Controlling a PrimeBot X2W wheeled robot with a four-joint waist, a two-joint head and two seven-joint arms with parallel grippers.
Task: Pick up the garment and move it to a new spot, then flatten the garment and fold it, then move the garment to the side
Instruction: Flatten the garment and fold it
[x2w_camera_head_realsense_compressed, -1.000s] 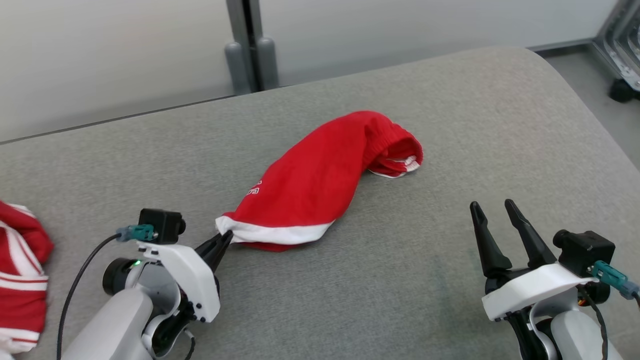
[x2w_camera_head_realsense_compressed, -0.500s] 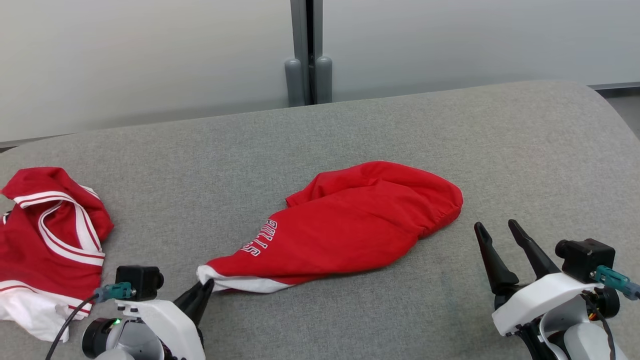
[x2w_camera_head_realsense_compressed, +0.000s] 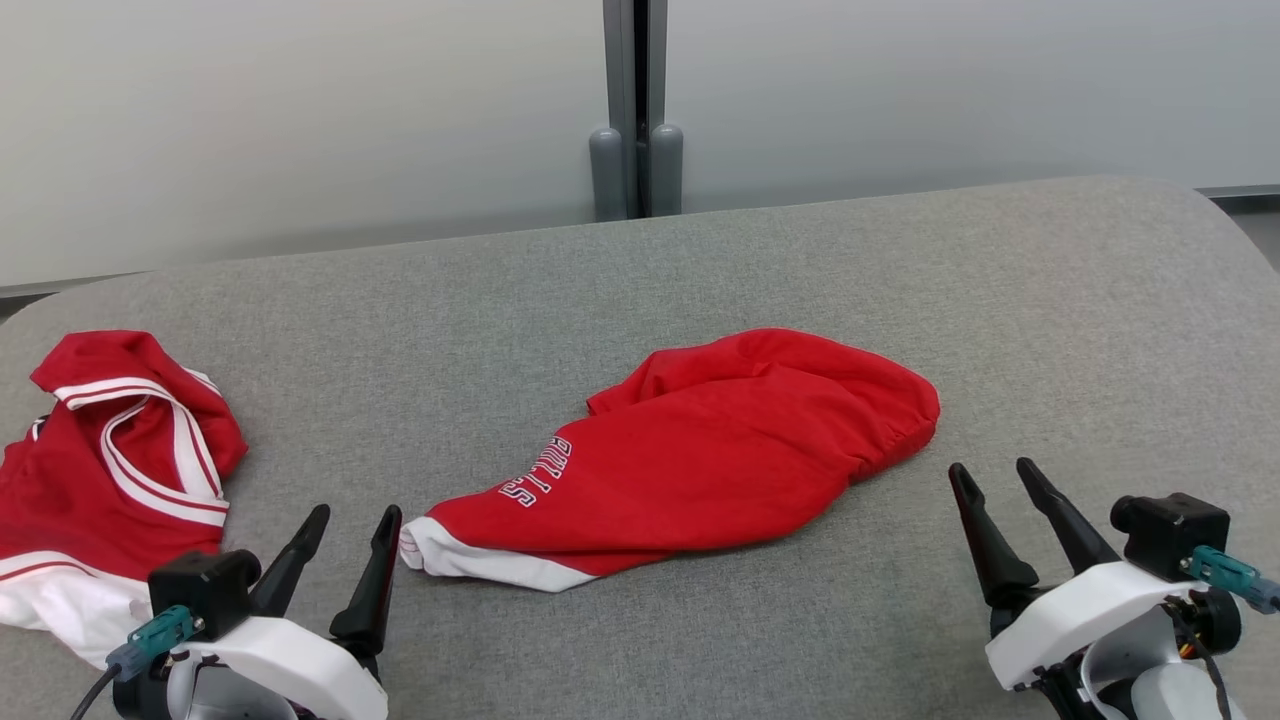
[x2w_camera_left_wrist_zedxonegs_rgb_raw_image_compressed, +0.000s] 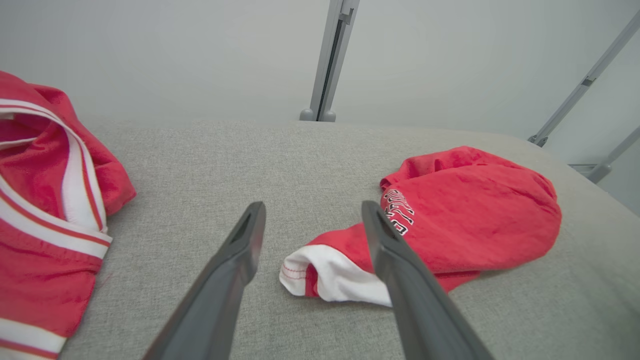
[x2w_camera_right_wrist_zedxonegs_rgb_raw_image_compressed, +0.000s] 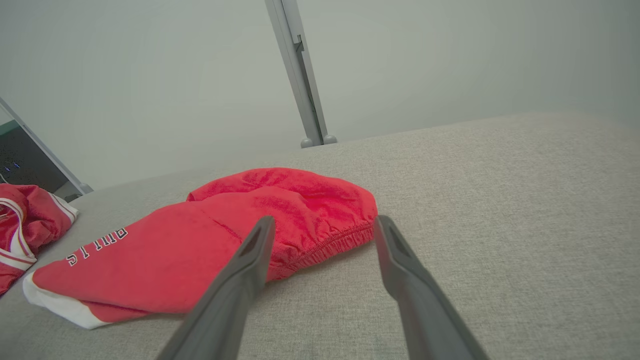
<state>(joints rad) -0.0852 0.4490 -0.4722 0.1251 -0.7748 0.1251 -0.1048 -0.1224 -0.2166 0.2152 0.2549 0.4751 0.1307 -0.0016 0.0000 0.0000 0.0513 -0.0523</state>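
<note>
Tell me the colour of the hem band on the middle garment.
The hem band is white; left wrist view shows it best.

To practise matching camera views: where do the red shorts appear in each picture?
Head view: shorts in the centre, lettering at their left end.
Left wrist view: right of centre, white hem on the left.
Right wrist view: left of centre, elastic waist on the right.
Shared landmark: the grey post at the back.

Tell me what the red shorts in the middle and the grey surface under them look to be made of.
Red shorts: soft knit cloth, likely polyester, matte; it slumps in folds, with a gathered elastic edge and white hem band. Grey surface: woven, felt-like fabric cover, matte; a fine speckled weave shows.
</note>
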